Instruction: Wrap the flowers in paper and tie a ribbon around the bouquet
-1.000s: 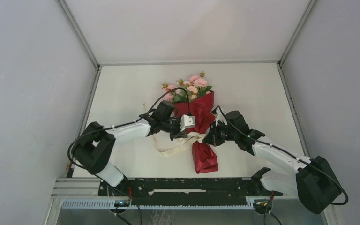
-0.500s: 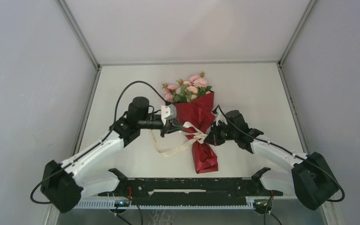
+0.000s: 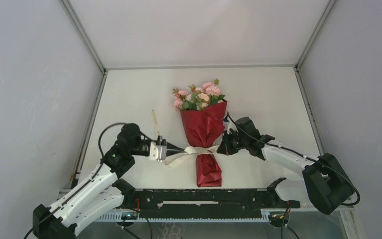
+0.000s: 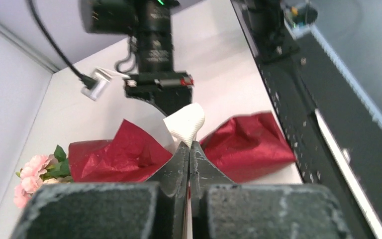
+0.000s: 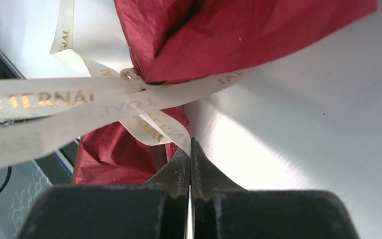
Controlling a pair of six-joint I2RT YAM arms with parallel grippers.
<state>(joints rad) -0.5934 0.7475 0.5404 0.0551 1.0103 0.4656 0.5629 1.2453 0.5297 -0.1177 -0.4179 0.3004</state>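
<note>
Both pairs of jaws are pressed together, each pinching 1 end of the long cream-white fabric ribbon with gold lettering (image 5: 54, 99). The left gripper (image 4: 189, 147) holds a folded end at its tips, and the right gripper (image 5: 190, 144) holds a tail running from the knot. We read these opposed grips, 1 on either side of the bouquet of pink blooms in a dark red paper cone (image 3: 204, 130), as a pull meant to cinch the knot at the cone's narrow waist. The crinkled dark red paper (image 4: 124, 154) is drawn in there, and the pale pink artificial flowers (image 3: 198, 97) fan out at the far end. The bouquet lies on the white table (image 3: 278, 99) between the 2 arms. A thin pale strip (image 3: 154, 121) lies left of the cone, part of the same ribbon. A black rail (image 3: 204, 195) borders the near edge. We see nothing blocking either pull, though the right gripper sits just beside the paper.
</note>
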